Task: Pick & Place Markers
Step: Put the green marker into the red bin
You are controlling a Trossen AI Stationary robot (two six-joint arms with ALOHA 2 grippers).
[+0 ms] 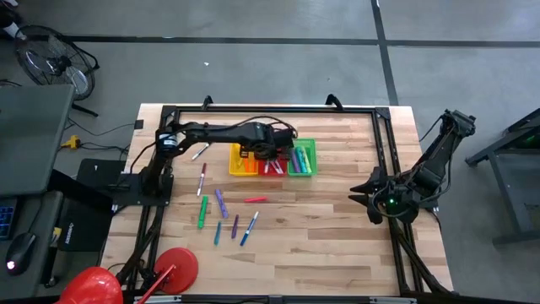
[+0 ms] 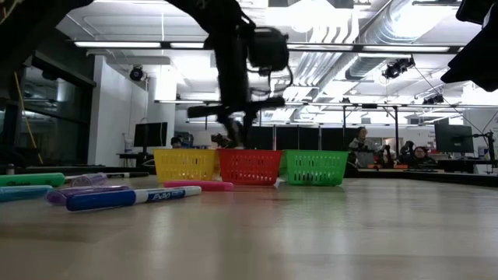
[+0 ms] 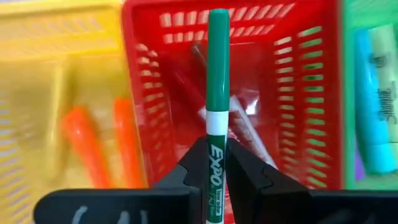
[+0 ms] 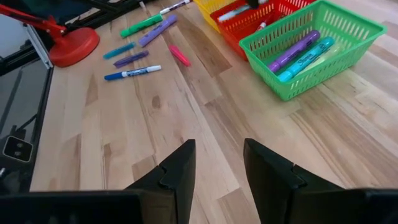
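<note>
My left gripper (image 3: pixel 216 149) hangs over the red basket (image 3: pixel 143 93), shut on a green marker (image 3: pixel 217 74). In the high view the left gripper (image 1: pixel 261 150) is over the row of baskets. Red markers (image 3: pixel 245 124) lie in the red basket. Orange ones (image 3: pixel 81 143) lie in the yellow basket (image 1: pixel 243 160), and teal and purple ones in the green basket (image 4: pixel 311 50). Several loose markers (image 1: pixel 221 207) lie flat on the table. My right gripper (image 4: pixel 219 155) waits open over bare wood at the table's right side. My left gripper pinches the green marker's labelled barrel (image 3: pixel 215 165) between its two fingers. The marker lies along the fingers, and its green cap end (image 3: pixel 218 37) sticks out past the fingertips. The fingers come from above, slanting steeply down. The marker is clear of the table, over the inside of the red basket.
The three baskets stand side by side at the table's far middle. A black frame (image 1: pixel 270 110) runs around the work area. A red round-based thing (image 1: pixel 173 268) stands at the near left corner. Bare wood lies between the loose markers and my right gripper (image 1: pixel 364 196).
</note>
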